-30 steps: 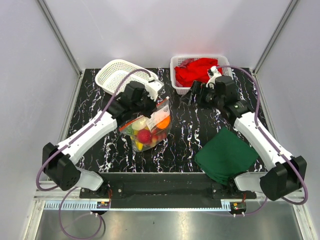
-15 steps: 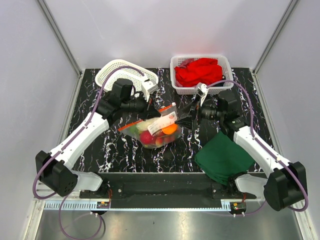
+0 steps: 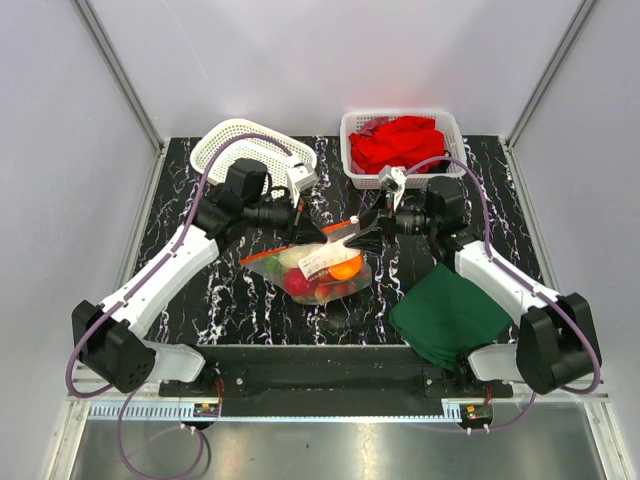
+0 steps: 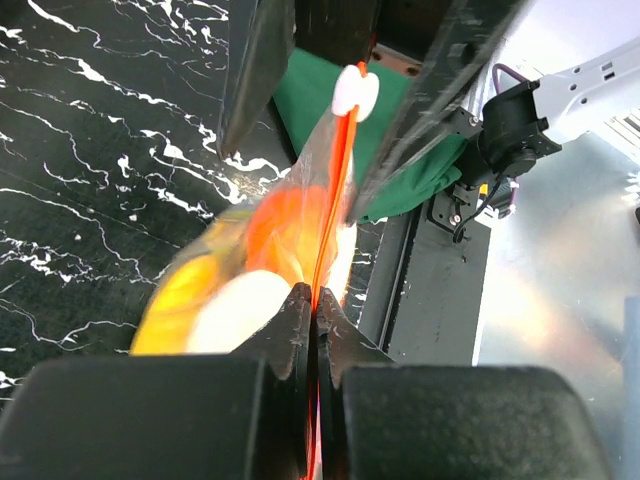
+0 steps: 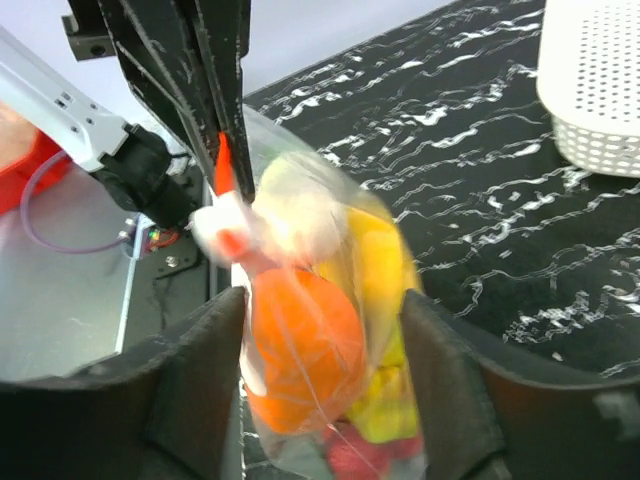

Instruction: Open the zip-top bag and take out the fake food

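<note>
The zip-top bag (image 3: pixel 312 268) lies tilted over the middle of the table, clear plastic with an orange-red zip strip (image 3: pixel 265 256) along its top. Inside is the fake food: an orange (image 3: pixel 343 266), a red piece (image 3: pixel 300 283) and yellow pieces (image 5: pixel 385 290). My left gripper (image 3: pixel 302 236) is shut on the zip strip (image 4: pixel 330 200), pinching it between its tips (image 4: pixel 314 300). My right gripper (image 3: pixel 352 235) is open at the bag's slider end. Its fingers (image 5: pixel 190 390) stand on either side of the bag (image 5: pixel 320 330), just below the white slider (image 5: pixel 225 225).
An empty white basket (image 3: pixel 250 150) sits at the back left. A second white basket (image 3: pixel 447 128) holding a red cloth (image 3: pixel 400 142) stands at the back right. A dark green cloth (image 3: pixel 450 310) lies folded at the front right, beside the right arm.
The left gripper carried the bag higher and toward the centre, zip strip now stretched sideways. The right gripper swung from the red-cloth basket to the bag's slider end, and its jaws have narrowed.
</note>
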You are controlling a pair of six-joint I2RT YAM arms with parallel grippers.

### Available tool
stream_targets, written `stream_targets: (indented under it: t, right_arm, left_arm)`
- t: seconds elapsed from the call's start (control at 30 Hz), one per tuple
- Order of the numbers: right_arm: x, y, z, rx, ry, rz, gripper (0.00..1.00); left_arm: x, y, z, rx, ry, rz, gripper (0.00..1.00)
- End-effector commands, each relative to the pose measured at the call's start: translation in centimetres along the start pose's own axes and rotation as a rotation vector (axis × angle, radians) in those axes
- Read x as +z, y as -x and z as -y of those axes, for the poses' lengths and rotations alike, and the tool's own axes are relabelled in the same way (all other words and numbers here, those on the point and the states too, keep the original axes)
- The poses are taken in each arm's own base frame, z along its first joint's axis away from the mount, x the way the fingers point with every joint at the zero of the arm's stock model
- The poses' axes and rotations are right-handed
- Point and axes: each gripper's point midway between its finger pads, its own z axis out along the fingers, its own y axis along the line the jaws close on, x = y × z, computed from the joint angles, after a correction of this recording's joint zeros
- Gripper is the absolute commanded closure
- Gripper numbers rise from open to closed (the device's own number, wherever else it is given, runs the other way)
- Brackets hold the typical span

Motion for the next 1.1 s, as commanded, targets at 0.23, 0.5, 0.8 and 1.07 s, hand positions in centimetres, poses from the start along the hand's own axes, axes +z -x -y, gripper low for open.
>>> stream_targets:
  t: [0.23, 0.5, 0.8, 1.07]
  right_arm:
    - [0.5, 3.3, -2.7, -0.017, 0.186, 0.063, 0.78]
    - [0.3, 2.5, -3.1, 0.018, 0.187, 0.055, 1.00]
    - [0.3, 2.7, -3.5, 0.048, 0.226, 0.062, 1.00]
    - [0.4, 2.2, -3.4, 0.076, 0.238, 0.046, 1.00]
  left_arm:
    - [-0.2, 1.8, 1.0, 0.056, -0.044, 0.065, 1.00]
    - [0.1, 4.8, 1.3, 0.064, 0.033, 0.186, 0.42]
    - [2.2, 6.9, 2.5, 0.090, 0.007, 0.260, 0.49]
    - [2.5, 7.4, 2.1, 0.087, 0.014, 0.290, 0.53]
